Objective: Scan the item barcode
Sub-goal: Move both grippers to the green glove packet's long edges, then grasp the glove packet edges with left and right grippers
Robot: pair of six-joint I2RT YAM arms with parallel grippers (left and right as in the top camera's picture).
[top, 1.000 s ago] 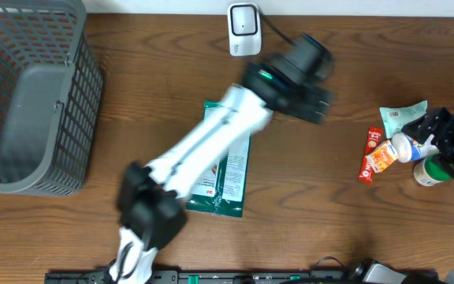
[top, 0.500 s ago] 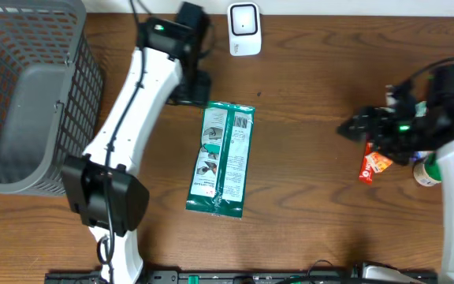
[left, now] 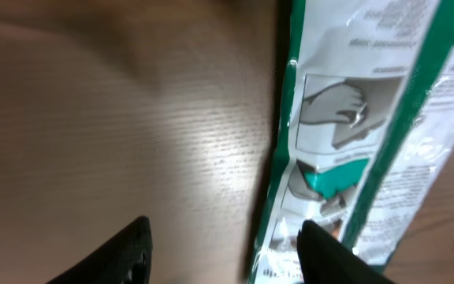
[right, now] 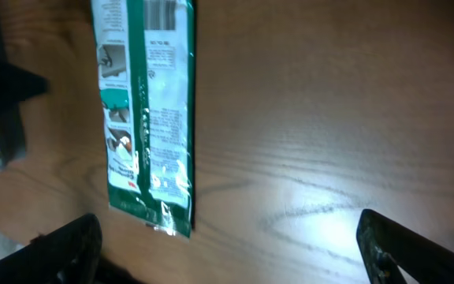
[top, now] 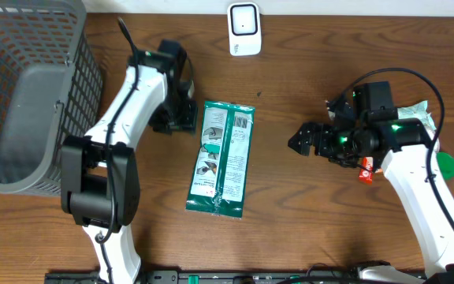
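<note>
**Left pincer** (left: 227, 254): two fingertips visible, standing apart, with nothing clamped between them. It sits low over the desk (top: 314, 229) at the upper left edge of the packet. In the left wrist view the packet's long left edge runs down towards the gap, close to the right fingertip. That tip does not touch the packet.

**Right pincer** (right: 227, 237): two fingertips visible, spread wide and empty. It hangs over bare wood to the right of the packet, well apart from it.

**Task item:** one green-and-white packet (top: 223, 158). It lies flat on the desk between the two arms, its long axis running away from the robot and slightly tilted. One barcode (right: 160, 11) shows on its upward face, at the end nearer the scanner.

**Scanner:** one white unit (top: 244, 30) stands at the far edge of the desk, beyond the packet's top end and apart from it.

**Basket:** one grey mesh basket (top: 6, 47) at the far left, outside the left arm.

**Other goods, right side:** five counted, all partly hidden by the right arm.
- One red sachet (top: 366, 170).
- One orange sachet.
- One white bottle.
- One teal-and-white pouch (top: 416, 114).
- One green round lid (top: 445, 164).
</note>
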